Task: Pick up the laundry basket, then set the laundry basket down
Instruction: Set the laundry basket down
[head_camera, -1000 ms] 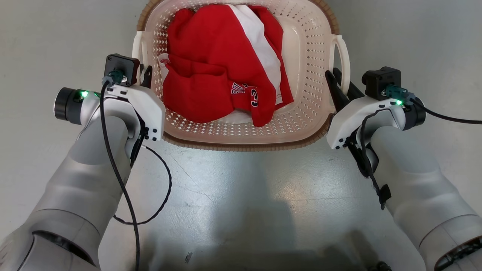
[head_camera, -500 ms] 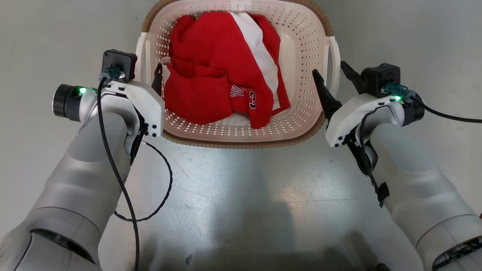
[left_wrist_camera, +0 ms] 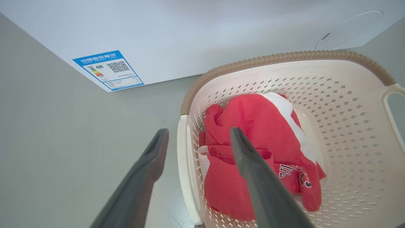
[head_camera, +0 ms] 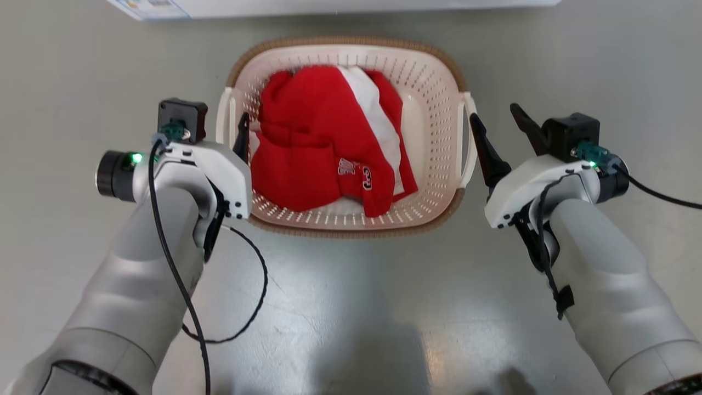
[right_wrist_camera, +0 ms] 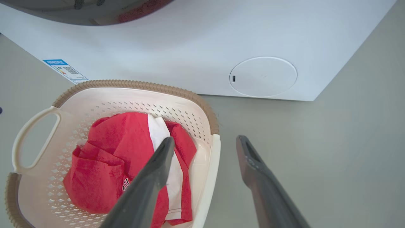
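1. The left gripper (left_wrist_camera: 199, 131) is spread wide and holds nothing. In the left wrist view, one finger lies outside the left loop handle (left_wrist_camera: 183, 158) of the laundry basket (head_camera: 439, 99) and the other over its inside.
2. The laundry basket stands on the grey floor (head_camera: 351, 307) between the arms, just before a white washing machine (right_wrist_camera: 190, 47).
3. A crumpled red and white garment (head_camera: 312, 148) lies in it.
4. The right gripper (head_camera: 494, 113) is likewise spread and empty, and the right loop handle (right_wrist_camera: 213, 158) shows between its fingers.
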